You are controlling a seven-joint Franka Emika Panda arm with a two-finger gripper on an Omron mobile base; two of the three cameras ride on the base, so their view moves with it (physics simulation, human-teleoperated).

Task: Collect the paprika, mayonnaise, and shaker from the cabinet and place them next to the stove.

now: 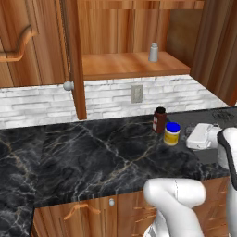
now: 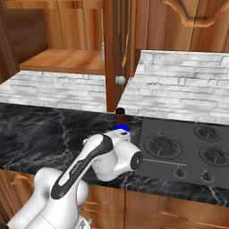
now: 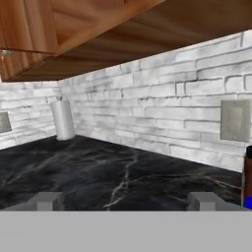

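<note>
Mayonnaise [image 2: 121, 128] half hidden behind arm, paprika [image 3: 247, 178] cut off — jaws spread, empty.

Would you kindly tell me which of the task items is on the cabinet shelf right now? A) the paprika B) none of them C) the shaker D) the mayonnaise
C: the small pale shaker stands alone on the cabinet shelf, while the paprika and the blue-lidded mayonnaise already sit on the marble counter beside the stove.
</note>
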